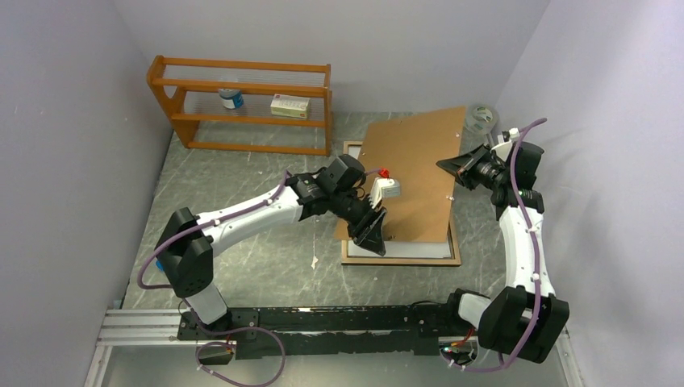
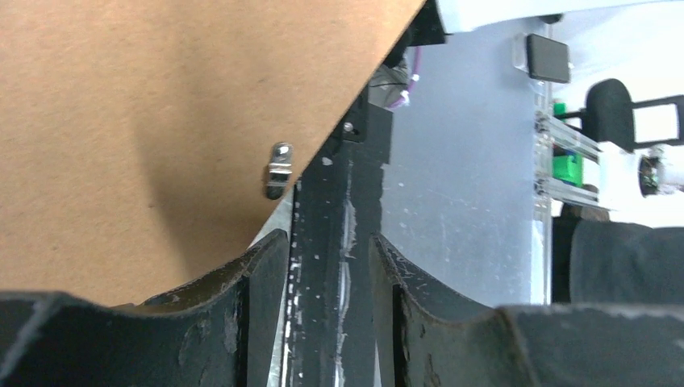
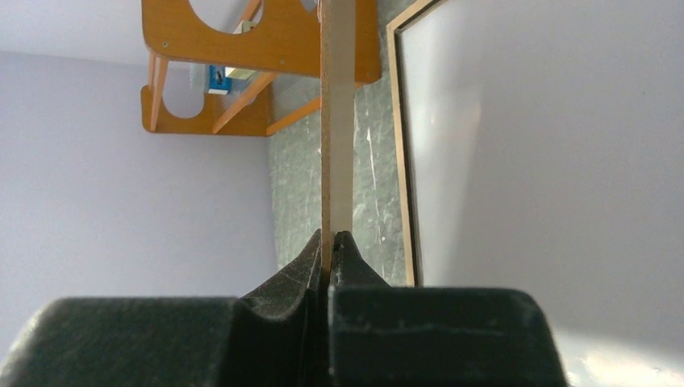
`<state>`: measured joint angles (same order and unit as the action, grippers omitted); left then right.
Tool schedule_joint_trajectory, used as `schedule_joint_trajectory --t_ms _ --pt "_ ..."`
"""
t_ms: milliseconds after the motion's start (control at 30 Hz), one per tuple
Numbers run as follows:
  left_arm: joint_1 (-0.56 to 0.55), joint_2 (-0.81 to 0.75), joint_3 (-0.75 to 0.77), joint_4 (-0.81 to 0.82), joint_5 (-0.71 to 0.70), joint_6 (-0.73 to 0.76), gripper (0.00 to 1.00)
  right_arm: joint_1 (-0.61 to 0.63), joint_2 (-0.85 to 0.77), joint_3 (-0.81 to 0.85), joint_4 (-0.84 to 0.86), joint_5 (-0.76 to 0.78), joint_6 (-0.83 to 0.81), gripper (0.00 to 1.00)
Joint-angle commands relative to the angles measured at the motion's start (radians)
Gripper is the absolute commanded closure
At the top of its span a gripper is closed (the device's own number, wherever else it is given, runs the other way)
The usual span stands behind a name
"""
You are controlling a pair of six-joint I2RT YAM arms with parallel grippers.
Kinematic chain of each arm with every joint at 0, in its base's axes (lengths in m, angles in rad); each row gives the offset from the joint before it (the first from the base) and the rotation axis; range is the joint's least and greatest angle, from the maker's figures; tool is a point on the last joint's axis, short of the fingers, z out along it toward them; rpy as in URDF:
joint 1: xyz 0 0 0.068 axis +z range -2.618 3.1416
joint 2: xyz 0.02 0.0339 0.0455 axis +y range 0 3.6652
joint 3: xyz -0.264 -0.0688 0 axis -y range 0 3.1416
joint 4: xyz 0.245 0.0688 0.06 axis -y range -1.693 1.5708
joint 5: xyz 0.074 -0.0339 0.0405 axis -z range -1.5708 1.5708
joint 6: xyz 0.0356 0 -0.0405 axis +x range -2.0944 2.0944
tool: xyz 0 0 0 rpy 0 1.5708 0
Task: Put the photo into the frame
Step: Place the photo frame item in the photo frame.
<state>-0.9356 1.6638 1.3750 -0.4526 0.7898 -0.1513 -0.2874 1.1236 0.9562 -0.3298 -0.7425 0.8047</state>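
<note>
The frame (image 1: 399, 260) lies flat on the table, its light wood reverse up. A plain white surface (image 1: 403, 247) fills its opening; it looks like the photo's reverse, and no printed side shows. My right gripper (image 1: 446, 167) is shut on the right edge of the brown backing board (image 1: 411, 173) and holds it tilted above the frame. In the right wrist view the board (image 3: 337, 121) runs edge-on from the gripper (image 3: 332, 238), beside the frame's rail (image 3: 401, 161). My left gripper (image 1: 369, 240) is open at the frame's near left part, its jaws empty in the air.
An orange-brown shelf rack (image 1: 242, 105) stands at the back left, with a bottle (image 1: 231, 98) and a small box (image 1: 289, 106) on it. A tape roll (image 1: 481, 117) lies at the back right corner. A metal clip (image 2: 278, 169) sits on the board's edge. Walls close in on both sides.
</note>
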Motion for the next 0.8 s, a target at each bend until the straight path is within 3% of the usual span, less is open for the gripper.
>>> schedule_joint_trajectory --t_ms 0,267,600,767 --pt "-0.002 -0.038 0.069 -0.040 0.158 0.018 0.52 0.001 -0.045 0.010 0.120 -0.076 0.055 1.00" --pt "-0.002 -0.028 0.201 -0.127 0.197 0.065 0.47 0.000 -0.058 -0.023 0.149 -0.077 0.079 1.00" --pt "-0.066 0.056 0.314 0.253 0.106 -0.152 0.31 0.001 -0.099 -0.059 0.148 -0.064 0.109 1.00" --pt "-0.108 0.176 0.466 0.242 0.060 -0.115 0.29 0.001 -0.112 -0.065 0.131 -0.061 0.109 1.00"
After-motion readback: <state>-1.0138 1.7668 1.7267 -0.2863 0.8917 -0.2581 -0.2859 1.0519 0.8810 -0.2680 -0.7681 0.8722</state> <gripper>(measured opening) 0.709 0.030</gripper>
